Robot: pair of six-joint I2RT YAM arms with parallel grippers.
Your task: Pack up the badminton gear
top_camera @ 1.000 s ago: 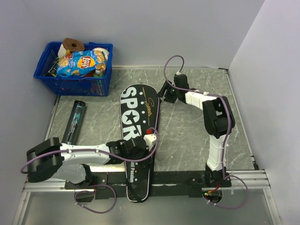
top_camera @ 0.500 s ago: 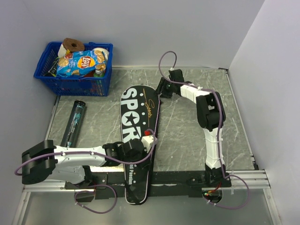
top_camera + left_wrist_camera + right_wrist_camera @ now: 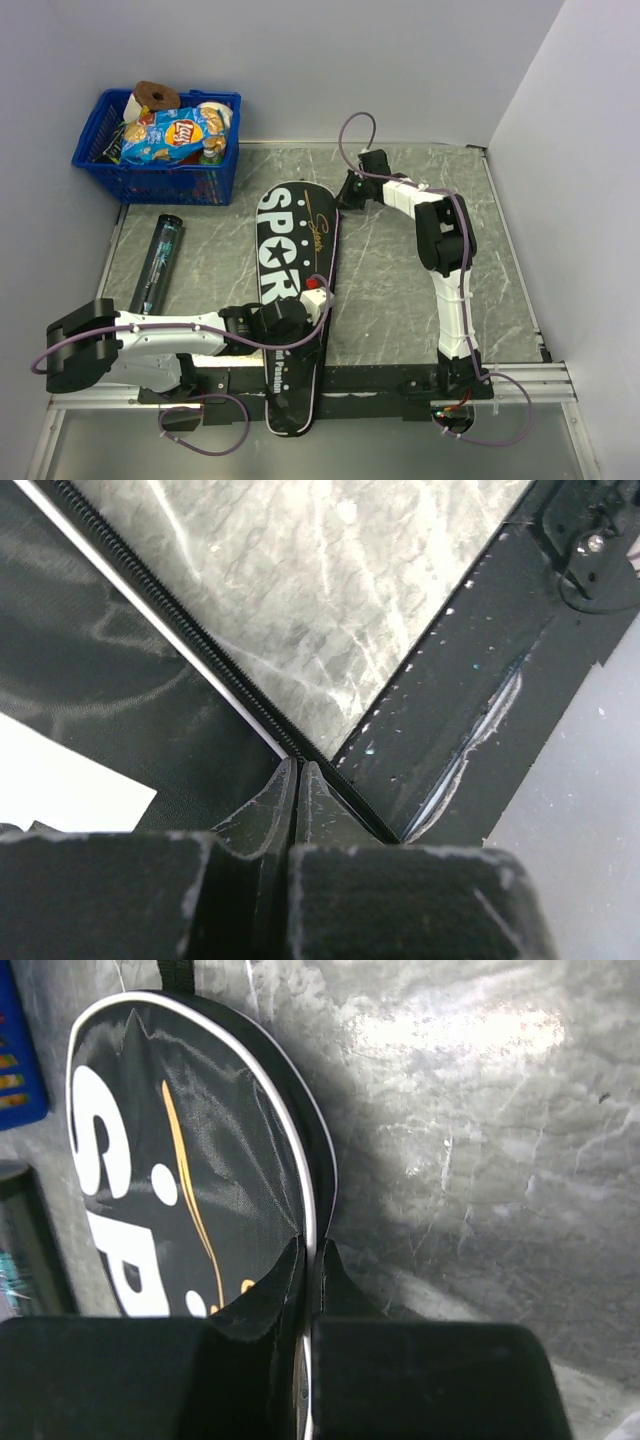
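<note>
Seemingly we are midway: the black racket-shaped bag lettered SPORT (image 3: 285, 250) lies nearly straight front to back on the grey marbled bench (image 3: 400, 290). Our left jaws are pinched together on its zip edge near the handle end, our right jaws on the head's white-piped rim. No rackets show, and the long dark tube (image 3: 158, 262) lies apart to the left, unpacked.

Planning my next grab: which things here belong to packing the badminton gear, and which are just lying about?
Job:
black SPORT racket bag
long dark tube

Lying about:
blue plastic basket
Lay's crisp packet in it
</note>
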